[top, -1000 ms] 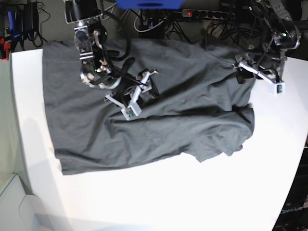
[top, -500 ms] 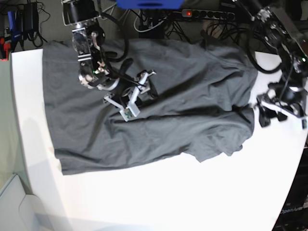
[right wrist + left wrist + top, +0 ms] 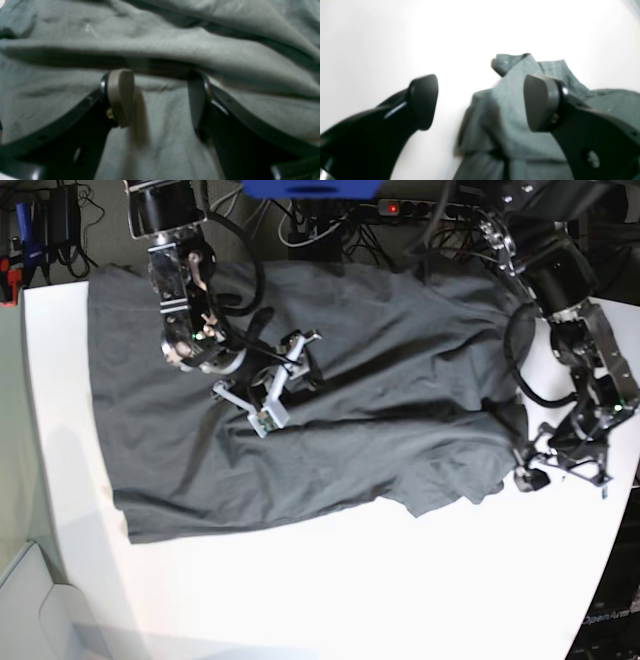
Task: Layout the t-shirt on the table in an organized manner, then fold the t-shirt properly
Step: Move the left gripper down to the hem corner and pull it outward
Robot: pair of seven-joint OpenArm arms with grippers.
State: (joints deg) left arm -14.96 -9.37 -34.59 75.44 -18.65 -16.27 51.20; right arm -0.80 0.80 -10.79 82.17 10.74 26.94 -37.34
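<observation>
Across the middle and back of the large matte white desk (image 3: pixel 300 580) lies the plain dark charcoal-grey cotton t-shirt (image 3: pixel 380 410), spread wide but wrinkled, with long creases running across it and one short sleeve bunched into a folded flap at its edge on the base view's right. Its straight hem side sits toward that view's left, and the front of the desk is bare white. Over the cloth's middle-left part stands the right gripper (image 3: pixel 268 387), black and metal, its jaws apart; the right wrist view shows the same right gripper (image 3: pixel 160 100) with its two pads spread wide over the fabric, a thick ridge of grey cloth running crosswise just beyond the fingertips and flat cloth between them, nothing pinched. Whether the pads press the fabric cannot be told. At the shirt's edge on the base view's right, beside the bunched sleeve, is the left gripper (image 3: pixel 560 462), well above the desk. In the left wrist view the left gripper (image 3: pixel 480 102) has its jaws wide apart: one dark pad is over bare white desk, the other over the grey cloth, and the sleeve's rumpled edge lies between and beyond them, not clamped.
</observation>
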